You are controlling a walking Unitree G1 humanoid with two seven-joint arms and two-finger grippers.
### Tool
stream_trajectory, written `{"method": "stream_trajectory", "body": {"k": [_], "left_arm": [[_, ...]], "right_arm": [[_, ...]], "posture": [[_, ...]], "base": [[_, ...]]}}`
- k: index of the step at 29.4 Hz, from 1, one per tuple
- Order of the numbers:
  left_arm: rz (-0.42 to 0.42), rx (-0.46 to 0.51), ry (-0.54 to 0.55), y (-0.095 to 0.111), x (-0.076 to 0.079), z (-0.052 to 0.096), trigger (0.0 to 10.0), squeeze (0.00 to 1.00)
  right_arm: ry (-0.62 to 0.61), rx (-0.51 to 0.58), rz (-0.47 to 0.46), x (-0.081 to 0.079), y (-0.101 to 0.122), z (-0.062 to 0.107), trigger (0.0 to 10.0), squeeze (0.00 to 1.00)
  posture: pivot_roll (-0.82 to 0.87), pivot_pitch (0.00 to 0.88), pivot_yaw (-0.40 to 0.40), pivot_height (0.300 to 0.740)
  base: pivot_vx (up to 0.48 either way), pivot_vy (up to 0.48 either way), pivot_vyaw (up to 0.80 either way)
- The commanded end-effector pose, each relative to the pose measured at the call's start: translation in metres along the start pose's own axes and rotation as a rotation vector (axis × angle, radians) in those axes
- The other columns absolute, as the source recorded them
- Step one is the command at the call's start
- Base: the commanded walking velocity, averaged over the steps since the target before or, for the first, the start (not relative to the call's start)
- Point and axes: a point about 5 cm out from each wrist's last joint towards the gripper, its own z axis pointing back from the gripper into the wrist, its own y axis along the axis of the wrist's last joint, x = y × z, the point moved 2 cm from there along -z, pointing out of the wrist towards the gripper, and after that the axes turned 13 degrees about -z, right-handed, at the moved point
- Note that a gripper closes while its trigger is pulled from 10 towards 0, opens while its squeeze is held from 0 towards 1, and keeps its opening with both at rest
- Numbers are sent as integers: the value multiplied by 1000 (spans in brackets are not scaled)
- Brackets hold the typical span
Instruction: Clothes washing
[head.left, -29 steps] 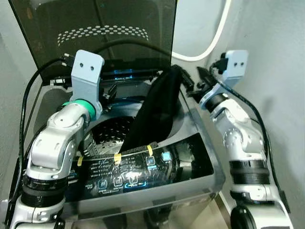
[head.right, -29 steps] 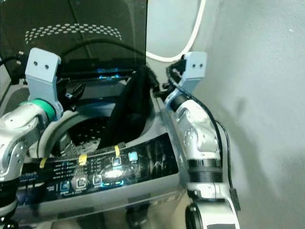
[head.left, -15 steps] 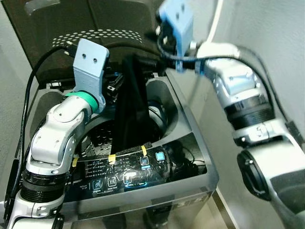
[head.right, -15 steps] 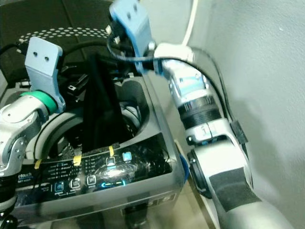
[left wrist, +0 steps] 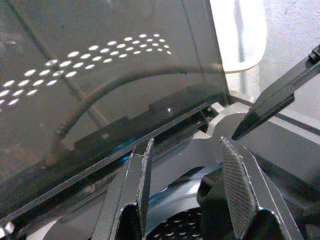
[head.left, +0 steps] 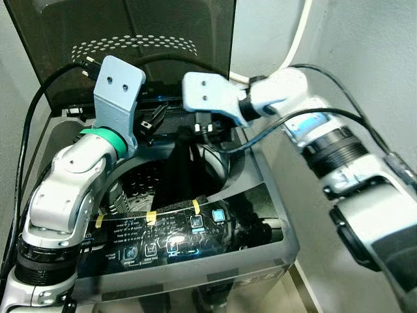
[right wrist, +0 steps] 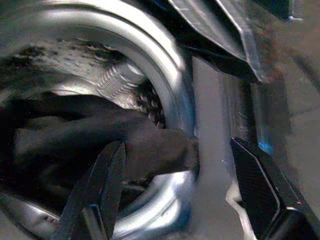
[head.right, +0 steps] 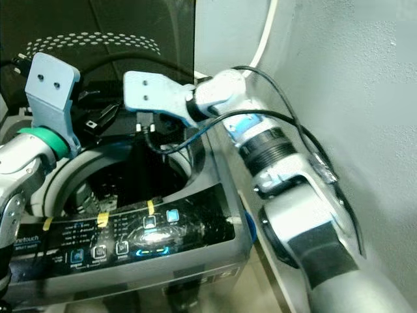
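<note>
A black garment (head.left: pixel 176 166) hangs down into the drum (head.left: pixel 140 179) of the top-loading washing machine (head.left: pixel 260 176), and its lower part lies against the front rim. My right gripper (head.left: pixel 203 130) reaches across from the right and points down just above the garment's top. In the right wrist view the right gripper (right wrist: pixel 175 145) is open, with the black garment (right wrist: pixel 90 145) lying over the shiny drum rim beyond its fingertips. My left gripper (head.left: pixel 153 120) hovers open at the back left of the opening and holds nothing.
The dark tinted lid (head.left: pixel 130 32) stands upright behind the drum. A lit control panel (head.left: pixel 182 231) with yellow tape strips runs along the front. A white hose (head.left: pixel 296 39) curves on the wall at the back right. Walls close in on both sides.
My right arm has swung from the machine's right edge to over the drum, bringing the black garment along. The garment now hangs lower in the opening. The left arm has barely moved.
</note>
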Motion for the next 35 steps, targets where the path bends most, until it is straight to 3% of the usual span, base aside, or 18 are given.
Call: {"method": "stream_trajectory", "body": {"k": [1,4,6,7,8,9,10,17,22,23,25,26,27,30,31,33,34,35], "left_arm": [[10,6,-15,-1,2,2,10000,0],[19,6,-21,-1,3,0,10000,0],[25,4,-21,-2,3,-1,10000,0],[30,3,-18,-2,2,-1,10000,0],[33,2,-16,-2,2,-2,10000,0],[32,5,-22,-1,3,-2,10000,0],[34,7,-26,-1,3,-2,10000,0],[28,9,-31,-1,2,-2,10000,0],[32,5,-27,-1,1,-1,10000,0],[31,5,-29,-1,2,-1,10000,0],[31,6,-31,-1,2,-1,10000,0],[30,7,-32,-1,2,-1,10000,0],[30,7,-32,-1,2,-1,10000,0],[31,3,-24,-1,1,-1,10000,0],[34,6,-25,-1,1,-2,10000,0],[42,4,-15,-1,0,-2,10000,0],[42,4,-15,-1,0,-2,10000,0],[44,-3,-7,-3,0,-3,10000,0]], "right_arm": [[-22,-5,-13,5,0,-1,10000,0],[-40,-35,-28,7,-8,-1,10000,0],[-349,-176,60,33,-18,6,10000,0],[-379,-204,86,36,-21,9,10000,133],[-379,-219,97,36,-23,10,10000,133],[-209,-125,17,21,-16,2,10000,1000],[-140,-80,1,15,-13,-2,10000,1000],[-49,36,-63,7,-6,-7,10000,1000],[-88,64,-40,11,0,-7,10000,1000],[32,115,-87,2,4,-5,10000,0],[62,106,-61,-1,2,-3,10000,0],[-7,20,5,3,-6,-3,10000,0],[-7,20,5,3,-6,-3,10000,0],[103,153,-146,-2,3,-1,10000,0],[-22,140,-135,7,-1,-1,10000,0],[-501,23,-98,43,-15,10,10000,0],[-501,23,-98,43,-15,10,10000,0],[-720,79,-162,59,-16,25,10000,0]], "posture": [[176,20,38,740],[165,20,51,740],[165,20,51,740],[158,20,60,740],[158,20,60,740],[158,20,60,740],[158,20,60,740],[162,24,61,740],[162,24,61,740],[169,26,62,740],[169,26,62,740],[169,26,62,740],[169,26,62,740],[167,27,65,740],[167,27,65,740],[169,29,64,740],[169,29,64,740],[169,29,64,740]], "base": [[0,0,0],[0,0,0],[0,0,0],[0,0,0],[0,0,0],[0,0,0],[0,0,0],[0,0,0],[0,0,0],[0,0,0],[0,0,0],[0,0,0],[0,0,0],[0,0,0],[0,0,0],[0,0,0],[0,0,0],[0,0,0]]}}
